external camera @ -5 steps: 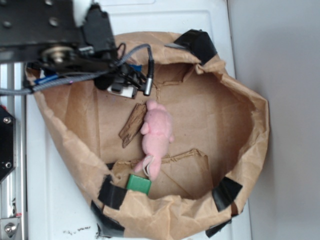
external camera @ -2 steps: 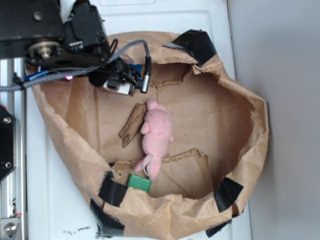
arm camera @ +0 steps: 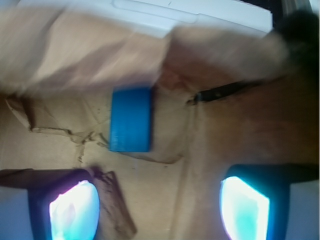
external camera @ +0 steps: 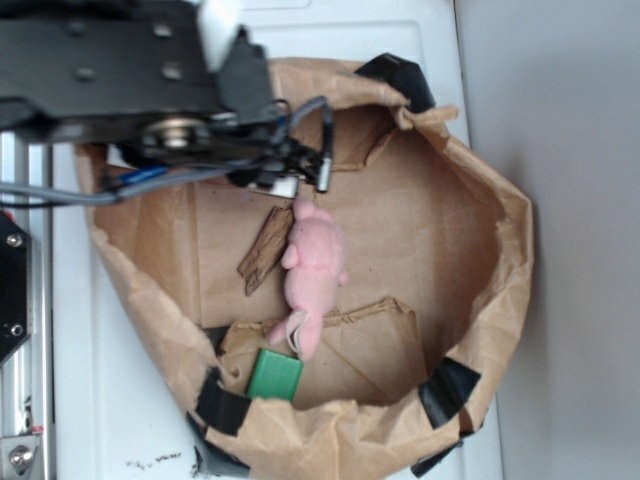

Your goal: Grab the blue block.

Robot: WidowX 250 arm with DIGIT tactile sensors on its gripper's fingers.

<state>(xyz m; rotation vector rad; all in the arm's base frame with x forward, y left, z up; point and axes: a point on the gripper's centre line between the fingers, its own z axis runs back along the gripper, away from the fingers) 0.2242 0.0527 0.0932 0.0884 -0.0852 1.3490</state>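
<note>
Blue block (arm camera: 131, 119) on brown paper, wood scrap (arm camera: 114, 200) near, jaws apart

No text, label, brand, number or sign can be read in either view on any surface here.

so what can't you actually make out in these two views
- Blue block: the arm hides it in the exterior view; only the wrist view shows it.
- Gripper: exterior view buries it under cables.
- Bag wall: motion-blurred in the wrist view.
- Green block: partly behind the bag's folded rim.
</note>
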